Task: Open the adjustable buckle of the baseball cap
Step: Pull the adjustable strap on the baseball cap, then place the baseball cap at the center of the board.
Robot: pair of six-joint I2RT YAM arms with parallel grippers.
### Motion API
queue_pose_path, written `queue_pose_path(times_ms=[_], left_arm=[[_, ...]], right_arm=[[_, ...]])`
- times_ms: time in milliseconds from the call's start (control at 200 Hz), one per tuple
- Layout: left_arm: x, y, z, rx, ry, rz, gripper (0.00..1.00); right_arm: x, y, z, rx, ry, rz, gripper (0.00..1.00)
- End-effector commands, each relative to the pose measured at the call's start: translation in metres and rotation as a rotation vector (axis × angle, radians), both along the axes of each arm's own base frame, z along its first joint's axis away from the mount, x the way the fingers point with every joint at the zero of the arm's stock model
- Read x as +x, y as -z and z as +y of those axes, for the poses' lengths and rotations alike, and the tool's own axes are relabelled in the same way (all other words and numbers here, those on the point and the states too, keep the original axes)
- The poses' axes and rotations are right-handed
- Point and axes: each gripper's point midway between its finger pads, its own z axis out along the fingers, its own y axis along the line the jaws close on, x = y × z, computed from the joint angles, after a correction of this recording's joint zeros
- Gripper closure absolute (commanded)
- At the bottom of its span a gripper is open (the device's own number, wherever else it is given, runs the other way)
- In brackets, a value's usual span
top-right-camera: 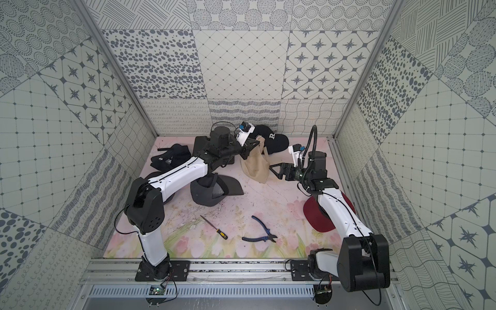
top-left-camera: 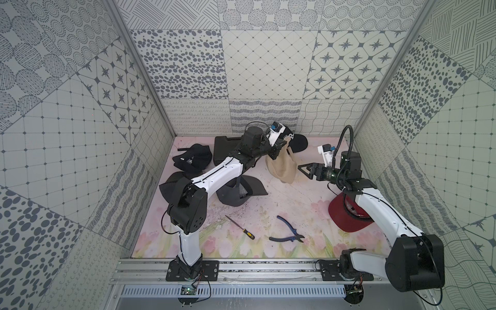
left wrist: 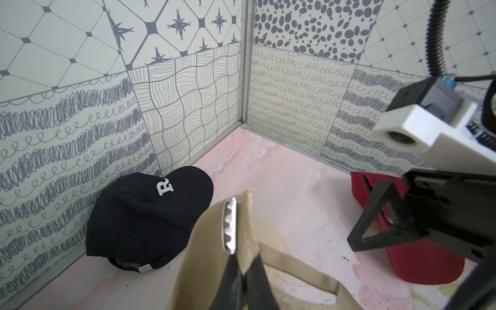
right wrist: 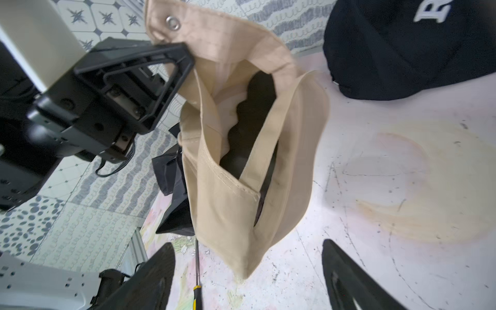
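A beige baseball cap (top-left-camera: 281,166) (top-right-camera: 256,167) hangs above the floor at the back. My left gripper (top-left-camera: 277,150) (left wrist: 243,268) is shut on its back strap. The silver toothed buckle (left wrist: 230,225) stands just past the left fingertips, with the strap's end beside it. In the right wrist view the cap (right wrist: 241,161) hangs crumpled, its strap looping across the opening. My right gripper (top-left-camera: 302,169) (right wrist: 247,247) is open just right of the cap, its jaws wide apart with nothing between them. The cap's lower tip hangs just ahead of the right jaws.
A black cap with a white R (top-left-camera: 292,141) lies against the back wall. A red cap (top-left-camera: 346,217) sits under the right arm. Dark caps (top-left-camera: 239,193) (top-left-camera: 193,161) and a black case (top-left-camera: 226,150) lie left. A screwdriver (top-left-camera: 240,227) and blue pliers (top-left-camera: 288,233) lie in front.
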Motion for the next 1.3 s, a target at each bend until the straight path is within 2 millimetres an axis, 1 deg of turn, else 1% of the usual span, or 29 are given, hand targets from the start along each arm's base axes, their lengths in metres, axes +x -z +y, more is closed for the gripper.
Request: queue_pose_path(times_ms=[0,140,220,295,385,475,600,655,730,765,805,840,905,970,1071,1221,1296], left_arm=[[0.009,0.002,0.011,-0.051,-0.035,0.035,1.00],[0.013,0.019,0.022,-0.084,-0.026,0.064,1.00],[0.014,0.027,0.031,-0.096,-0.013,0.091,1.00],[0.017,0.031,0.045,-0.098,-0.040,0.102,1.00],[0.016,0.042,0.064,-0.057,-0.090,0.117,1.00],[0.012,0.054,0.080,-0.003,-0.135,0.135,1.00],[0.000,0.071,0.091,0.054,-0.143,0.157,1.00],[-0.003,0.080,0.096,0.080,-0.158,0.168,0.91],[-0.006,0.088,0.102,0.110,-0.181,0.184,0.71],[-0.007,0.089,0.105,0.117,-0.195,0.187,0.62],[-0.006,0.088,0.109,0.120,-0.218,0.184,0.54],[-0.007,0.085,0.112,0.122,-0.233,0.176,0.49],[-0.007,0.077,0.117,0.122,-0.257,0.163,0.44],[-0.009,0.068,0.120,0.120,-0.269,0.156,0.42],[-0.015,0.057,0.117,0.120,-0.233,0.162,0.41],[-0.029,0.053,0.109,0.103,-0.162,0.214,0.40],[-0.038,0.056,0.107,0.102,-0.124,0.234,0.41]], right_arm=[[0.013,-0.014,-0.013,-0.011,0.114,-0.013,0.14],[0.022,-0.018,-0.013,0.006,0.129,-0.012,0.16],[0.029,-0.015,-0.014,0.009,0.141,-0.006,0.16],[0.037,-0.010,-0.013,0.019,0.150,0.009,0.17],[0.048,-0.004,-0.011,0.025,0.149,0.026,0.18],[0.062,0.002,-0.011,0.014,0.151,0.038,0.18],[0.085,0.014,-0.012,0.006,0.175,0.065,0.20],[0.096,0.020,-0.014,0.002,0.199,0.082,0.23],[0.110,0.030,-0.017,-0.011,0.239,0.101,0.26],[0.117,0.035,-0.019,-0.024,0.263,0.108,0.27],[0.124,0.038,-0.020,-0.040,0.280,0.106,0.27],[0.130,0.041,-0.021,-0.059,0.292,0.100,0.27],[0.141,0.045,-0.018,-0.094,0.300,0.089,0.26],[0.151,0.049,-0.012,-0.147,0.301,0.066,0.24],[0.168,0.056,0.001,-0.227,0.278,0.019,0.24],[0.197,0.068,0.018,-0.321,0.243,-0.036,0.27],[0.212,0.076,0.026,-0.361,0.223,-0.060,0.29]])
